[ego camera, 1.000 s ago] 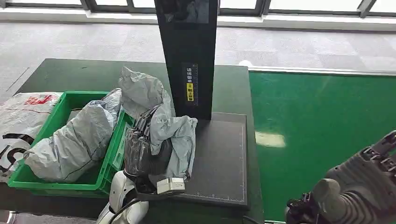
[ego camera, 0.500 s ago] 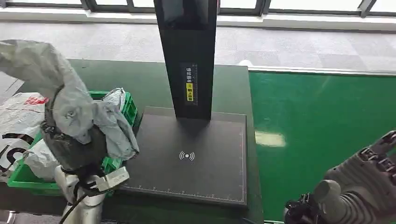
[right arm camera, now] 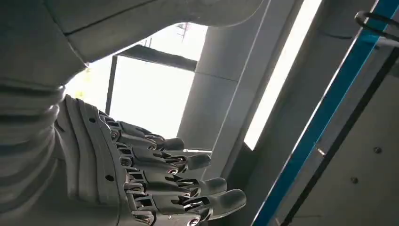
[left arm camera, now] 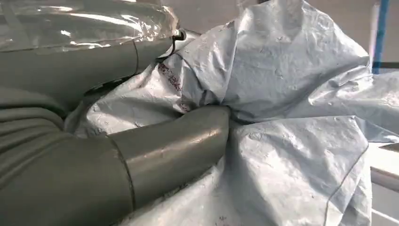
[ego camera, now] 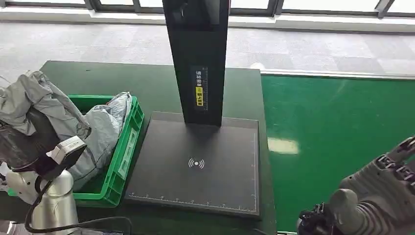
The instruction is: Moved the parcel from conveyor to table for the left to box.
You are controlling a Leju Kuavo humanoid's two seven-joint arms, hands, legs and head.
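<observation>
— Parcel position?
— Parcel (ego camera: 34, 105) is clamped in the left hand (ego camera: 27, 142), reaching out past the left edge of the bin (ego camera: 128, 142); it must come back right before release.
— Right hand?
— Right hand (ego camera: 377, 196) holds nothing, fingers apart, over the conveyor (ego camera: 342, 127).

Your right hand (right arm camera: 141, 183) comes in from the picture's edge with its grey ribbed cover and thick grey thumb (right arm camera: 141, 23) close to the lens. Its dark fingers (right arm camera: 207, 186) lie straight, stacked side by side, and hold nothing. Beyond them you see a bright window (right arm camera: 150, 99) with a dark frame bar across it, a grey pillar (right arm camera: 226, 94), a bright strip of light (right arm camera: 282, 75), and a blue bar (right arm camera: 329, 108) running slantwise past a grey panel (right arm camera: 357, 179) studded with small bolts.
</observation>
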